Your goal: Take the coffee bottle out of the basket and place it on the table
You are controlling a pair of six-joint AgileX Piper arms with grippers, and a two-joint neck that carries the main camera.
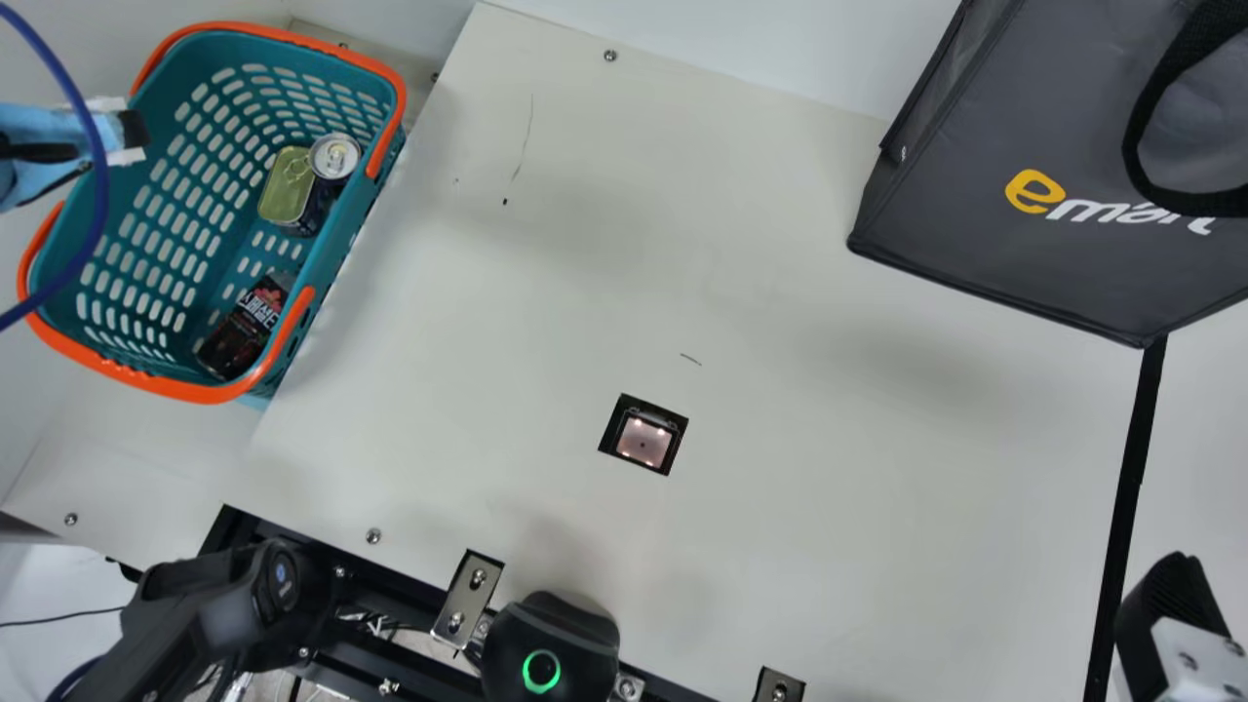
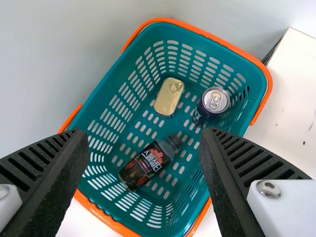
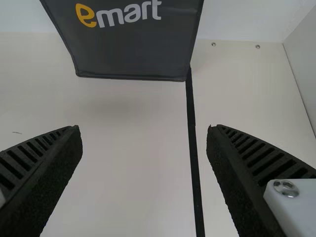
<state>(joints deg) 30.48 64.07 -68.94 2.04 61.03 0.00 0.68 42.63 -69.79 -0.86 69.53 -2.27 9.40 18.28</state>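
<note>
The wrist part of my left arm (image 1: 49,146), wrapped in light blue, hangs over the left rim of the teal basket (image 1: 214,393) in the main view. My left gripper (image 2: 143,132) is open above the basket (image 2: 106,81), nothing between its fingers. Lying on its side on the basket floor is the dark coffee bottle (image 1: 244,327), partly behind the near right wall; in the left wrist view the bottle (image 2: 148,163) is below the open fingers. My right gripper (image 1: 1175,624) is at the main view's lower right corner; in its wrist view the right gripper (image 3: 143,129) stands open and holds nothing.
Inside the basket, a gold tin (image 2: 169,97) and an upright dark can (image 2: 216,101) share space with the bottle. The table (image 1: 546,322) lies right of the basket, with a square scanner window (image 1: 643,437). A dark grey bag (image 1: 1053,117) stands at the far right.
</note>
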